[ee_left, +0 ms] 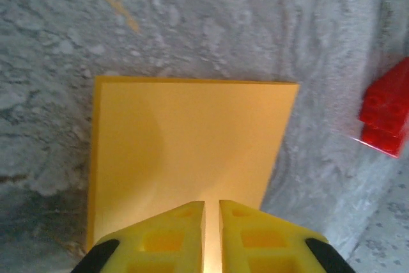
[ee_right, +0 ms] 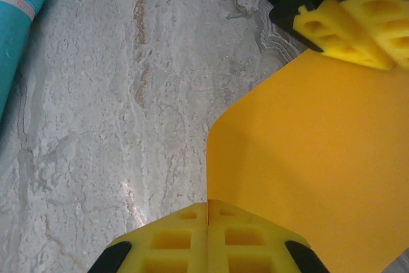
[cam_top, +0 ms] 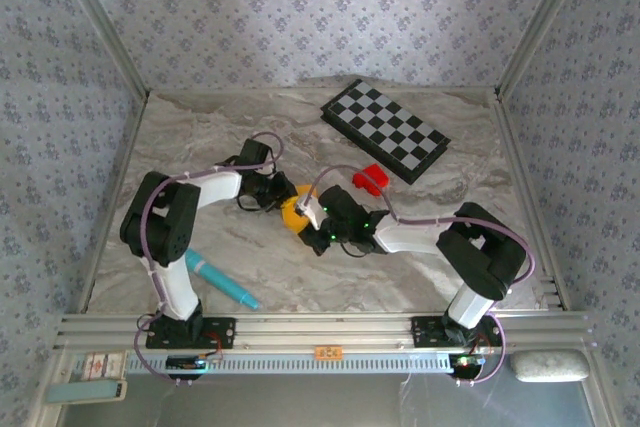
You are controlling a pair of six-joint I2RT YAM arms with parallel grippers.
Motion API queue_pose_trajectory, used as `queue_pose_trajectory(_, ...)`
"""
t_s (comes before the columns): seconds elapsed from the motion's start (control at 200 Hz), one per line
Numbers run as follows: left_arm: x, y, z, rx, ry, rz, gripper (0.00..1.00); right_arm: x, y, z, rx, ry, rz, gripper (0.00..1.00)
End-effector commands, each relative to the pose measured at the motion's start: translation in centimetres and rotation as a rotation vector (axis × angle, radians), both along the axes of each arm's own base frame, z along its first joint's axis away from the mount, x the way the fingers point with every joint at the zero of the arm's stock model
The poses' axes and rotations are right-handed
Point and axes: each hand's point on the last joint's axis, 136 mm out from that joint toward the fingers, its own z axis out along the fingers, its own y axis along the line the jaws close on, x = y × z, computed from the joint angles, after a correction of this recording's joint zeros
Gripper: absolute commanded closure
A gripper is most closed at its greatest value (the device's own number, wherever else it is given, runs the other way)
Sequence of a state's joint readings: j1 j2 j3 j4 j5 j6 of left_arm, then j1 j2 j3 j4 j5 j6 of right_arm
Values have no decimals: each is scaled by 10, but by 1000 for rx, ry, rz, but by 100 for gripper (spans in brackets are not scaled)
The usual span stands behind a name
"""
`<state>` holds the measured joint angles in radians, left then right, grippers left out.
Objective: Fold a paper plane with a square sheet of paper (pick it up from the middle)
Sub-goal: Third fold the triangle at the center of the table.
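Two claws share one sheet. The square sheet of paper point(cam_top: 292, 212) is abt mid-table, roughly halfway btwn the left and right edges. A red block point(cam_top: 368, 179) sits near it toward the far edge, and the checkerboard point(cam_top: 385, 130) lies nr the far right corner. The left claw point(ee_left: 212, 208) is narrowed to a thin slit and the sheet's edge runs into it, so I read that as a pinch on the paper. The right claw point(ee_right: 208, 208) is closed tight on another edge of the sheet. From its camera the left claw's yellow fingers point(ee_right: 339, 30) show on the sheet's far side. There's no plane yet: the paper looks like a plain rectangle w/ a darker strip along one side (poss. a first fold, can't be sure). Whether it lies flat or is lifted off the table, I can't tell.

Step in hand, imo: setting up a fold w/ both claws on the paper. To do it well:
- Move the claws together so the sheet isn't stretched or torn btwn them.
- Let one claw anchor while the other carries its edge over.
- Match the edges before pressing, then crease from the middle outward against the table.
- Use a light grip, since thin paper crumples.
- Mind the red block, which could snag a swinging corner.
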<state>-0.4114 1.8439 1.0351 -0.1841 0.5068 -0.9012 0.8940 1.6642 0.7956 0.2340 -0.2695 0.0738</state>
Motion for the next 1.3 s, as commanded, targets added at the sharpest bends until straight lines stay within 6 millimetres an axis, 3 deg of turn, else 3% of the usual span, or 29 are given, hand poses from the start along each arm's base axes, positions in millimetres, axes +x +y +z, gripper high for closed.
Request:
queue_pose_trajectory(0.0,-5,3,-10,69,13,-40,89,5,2,4,34,44,-39,100)
queue_pose_trajectory(0.27,-15,7,-31,127,63,-70,94,23,-8,-7,-39,68,-159,100)
queue_pose_trajectory(0.67,-17,6,-34,130,70,-85,96,46,-20,-22,-170,44,-282,100)
queue_pose_trajectory(1.299,-15,3,-30,115,60,-82,96,37,-20,-31,-195,145,-322,100)
